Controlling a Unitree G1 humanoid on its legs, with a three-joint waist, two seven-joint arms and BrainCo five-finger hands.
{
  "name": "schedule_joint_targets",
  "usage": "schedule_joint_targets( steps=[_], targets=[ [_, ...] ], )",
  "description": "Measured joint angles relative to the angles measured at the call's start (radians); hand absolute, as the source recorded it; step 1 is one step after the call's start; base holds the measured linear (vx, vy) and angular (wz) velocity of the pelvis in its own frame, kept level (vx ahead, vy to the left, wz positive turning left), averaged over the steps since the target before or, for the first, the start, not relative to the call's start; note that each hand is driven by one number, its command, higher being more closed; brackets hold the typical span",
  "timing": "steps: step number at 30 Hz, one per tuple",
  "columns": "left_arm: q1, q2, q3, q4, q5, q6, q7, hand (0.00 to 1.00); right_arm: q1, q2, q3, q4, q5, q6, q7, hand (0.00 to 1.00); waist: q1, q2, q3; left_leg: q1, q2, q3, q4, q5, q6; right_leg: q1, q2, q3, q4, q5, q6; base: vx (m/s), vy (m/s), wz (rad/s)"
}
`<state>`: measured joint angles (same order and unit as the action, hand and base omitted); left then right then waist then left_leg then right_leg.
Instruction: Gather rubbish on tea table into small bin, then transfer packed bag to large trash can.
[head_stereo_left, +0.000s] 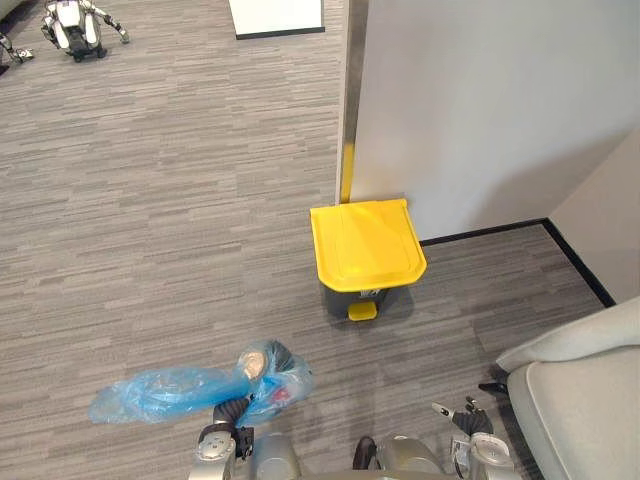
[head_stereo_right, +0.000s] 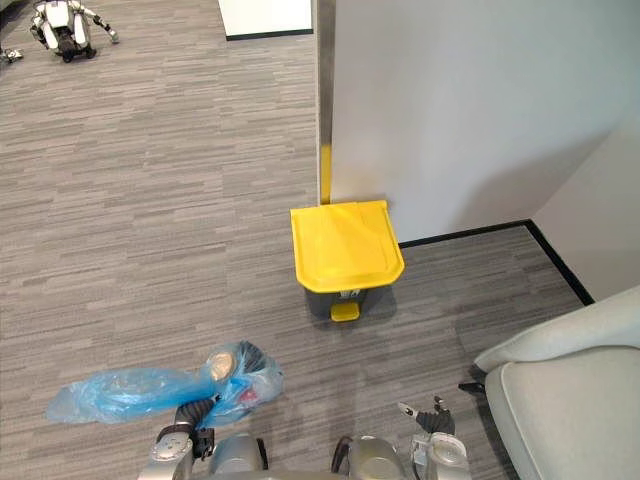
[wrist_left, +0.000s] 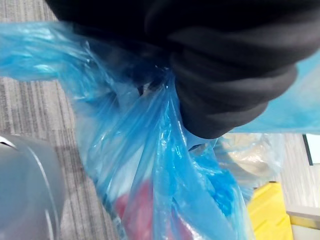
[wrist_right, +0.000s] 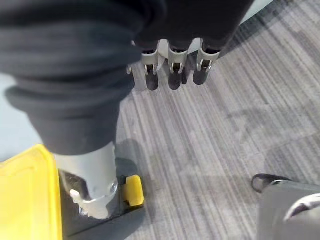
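Grey striped carpet floor (head_stereo_left: 150, 200) spreads through both eye views, with a white wall (head_stereo_left: 480, 100) rising from 12 to 2 o'clock and a pale sofa (head_stereo_left: 580, 400) cutting in at 4 o'clock. Near the centre, against the wall's corner, stands the large trash can (head_stereo_left: 365, 245), its yellow lid down over a grey body and a yellow pedal (head_stereo_left: 362, 311) at its foot. At 7 o'clock the blue bag (head_stereo_left: 160, 392) hangs clear of the floor at the left hand (head_stereo_left: 232, 408), its loose end trailing toward 8 o'clock, well apart from the can. The left wrist view adds what the eye views barely hint at: bunched plastic running under the hand's dark cover, and something red and something pale inside the bag. How that hand grips cannot be told. At 5 o'clock the right hand (wrist_right: 174, 65) shows best in its own wrist view, its fingers straight and holding nothing, the pedal ahead of them to the left. Another robot (head_stereo_left: 75, 28) sits far off at 11 o'clock.
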<state>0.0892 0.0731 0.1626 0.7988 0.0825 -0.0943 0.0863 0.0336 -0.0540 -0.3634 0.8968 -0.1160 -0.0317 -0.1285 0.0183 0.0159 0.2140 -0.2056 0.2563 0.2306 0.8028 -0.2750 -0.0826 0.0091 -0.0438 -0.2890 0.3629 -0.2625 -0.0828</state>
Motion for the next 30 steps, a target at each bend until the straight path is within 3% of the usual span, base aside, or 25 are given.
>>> schedule_joint_targets(
  steps=[2,3,5,6,10,13,15,16,18,19,21,22,23,24,27,30],
  targets=[
    [0.001,-0.002,0.002,-0.003,0.000,0.000,0.000,1.00,-0.007,0.005,-0.004,-0.001,0.000,0.000,-0.002,0.00,-0.001,0.005,0.001,-0.012,-0.032,0.008,-0.229,0.020,0.005,0.036,-0.020,0.009,0.005,-0.004,0.010,0.30,0.202,-0.16],
    [0.003,-0.010,0.003,-0.004,0.000,0.000,0.000,1.00,-0.001,-0.002,-0.011,-0.007,0.000,0.000,-0.002,0.00,0.001,0.023,-0.007,-0.010,-0.045,0.012,-0.391,0.173,0.034,0.044,-0.025,0.019,0.018,-0.026,0.060,0.30,0.222,-0.21],
    [-0.006,-0.007,0.006,0.009,0.000,0.001,0.002,1.00,-0.002,0.015,-0.006,-0.007,0.000,0.002,-0.001,0.00,0.003,-0.004,-0.007,0.004,-0.093,0.045,-0.386,0.163,0.052,0.052,-0.071,0.046,-0.006,-0.048,0.115,0.26,0.164,-0.08],
    [-0.012,0.001,0.005,0.012,0.000,0.001,0.001,1.00,-0.006,0.013,-0.004,-0.006,0.000,0.003,-0.001,0.00,0.005,-0.018,-0.011,0.009,-0.115,0.050,-0.393,0.163,0.053,0.073,-0.084,0.052,-0.057,-0.029,0.134,0.28,0.163,0.03],
    [0.003,0.016,0.005,0.055,0.000,0.003,0.002,1.00,-0.033,0.002,0.001,0.015,-0.002,-0.001,-0.001,0.00,0.023,-0.020,-0.012,0.076,-0.138,0.077,-0.412,0.134,0.084,0.126,-0.103,0.106,-0.107,0.005,0.148,0.18,0.080,-0.34],
    [0.026,0.016,0.004,0.083,0.000,0.004,0.002,1.00,-0.054,-0.017,0.018,0.052,-0.012,-0.001,-0.001,0.00,0.024,-0.019,-0.012,0.166,-0.168,0.087,-0.506,0.096,0.077,0.028,-0.140,0.154,0.137,-0.001,0.183,0.08,0.052,-0.40],
    [0.033,0.019,-0.003,0.087,0.000,0.004,0.002,1.00,-0.043,-0.023,0.027,0.060,-0.013,-0.001,0.000,0.00,0.019,-0.029,-0.014,0.214,-0.195,0.096,-0.549,0.096,0.084,-0.061,-0.190,0.157,0.337,0.040,0.252,0.06,0.028,-0.08],
    [0.035,0.025,-0.004,0.089,0.000,0.005,0.002,1.00,-0.032,-0.025,0.028,0.071,-0.013,0.002,0.000,0.00,0.013,-0.028,-0.013,0.243,-0.204,0.091,-0.565,0.088,0.101,-0.115,-0.212,0.159,0.462,0.080,0.248,0.11,0.062,0.13],
    [0.041,0.029,-0.008,0.089,0.000,0.004,0.003,1.00,-0.018,-0.023,0.050,0.071,-0.013,0.011,0.002,0.00,-0.006,-0.019,-0.017,0.267,-0.204,0.076,-0.582,0.083,0.107,-0.170,-0.216,0.154,0.476,0.005,0.216,0.14,0.030,0.23],
    [0.035,0.032,-0.007,0.088,0.000,0.004,0.003,1.00,-0.019,-0.023,0.061,0.071,-0.013,0.011,0.003,0.00,-0.006,-0.028,-0.020,0.277,-0.199,0.072,-0.591,0.082,0.106,-0.215,-0.204,0.150,0.445,-0.017,0.195,0.16,-0.059,0.31],
    [0.024,0.038,-0.004,0.088,0.000,0.004,0.003,1.00,-0.008,-0.023,0.065,0.071,-0.013,0.011,0.002,0.00,-0.008,-0.022,-0.018,0.285,-0.182,0.052,-0.582,0.082,0.085,-0.244,-0.161,0.156,0.298,-0.005,0.180,0.15,-0.102,0.44],
    [0.028,0.048,-0.003,0.081,0.000,0.002,0.002,1.00,0.010,-0.012,0.065,0.071,-0.013,0.012,0.002,0.00,-0.003,-0.067,-0.034,0.279,-0.207,0.029,-0.567,0.064,0.054,-0.235,-0.145,0.177,0.099,0.140,0.140,0.17,-0.135,0.48],
    [0.023,0.036,-0.001,0.098,0.000,0.006,0.004,1.00,0.013,-0.017,0.061,0.078,-0.013,0.012,0.001,0.00,-0.005,-0.061,-0.036,0.282,-0.201,0.011,-0.555,0.055,0.043,-0.221,-0.139,0.164,0.114,0.127,0.138,0.22,-0.151,0.39],
    [0.030,0.022,-0.002,0.100,0.000,0.008,0.002,1.00,0.014,-0.026,0.045,0.083,-0.013,0.012,0.000,0.00,-0.004,-0.033,-0.055,0.283,-0.170,0.001,-0.561,0.053,0.035,-0.202,-0.116,0.150,0.076,0.127,0.133,0.20,-0.118,0.10],
    [0.026,0.004,0.004,0.100,0.000,0.008,0.003,1.00,0.001,-0.031,0.036,0.079,-0.013,0.012,-0.001,0.00,-0.007,0.008,-0.071,0.290,-0.135,-0.010,-0.597,0.061,0.011,-0.186,-0.073,0.122,0.020,0.132,0.124,0.22,-0.109,0.02],
    [0.023,0.000,0.006,0.101,0.002,0.008,0.002,1.00,0.010,-0.030,0.011,0.079,-0.012,0.012,-0.001,0.00,-0.005,0.010,-0.073,0.327,-0.118,-0.016,-0.634,0.066,0.004,-0.135,-0.048,0.110,-0.018,0.134,0.122,0.14,-0.058,0.03]
  ],
)
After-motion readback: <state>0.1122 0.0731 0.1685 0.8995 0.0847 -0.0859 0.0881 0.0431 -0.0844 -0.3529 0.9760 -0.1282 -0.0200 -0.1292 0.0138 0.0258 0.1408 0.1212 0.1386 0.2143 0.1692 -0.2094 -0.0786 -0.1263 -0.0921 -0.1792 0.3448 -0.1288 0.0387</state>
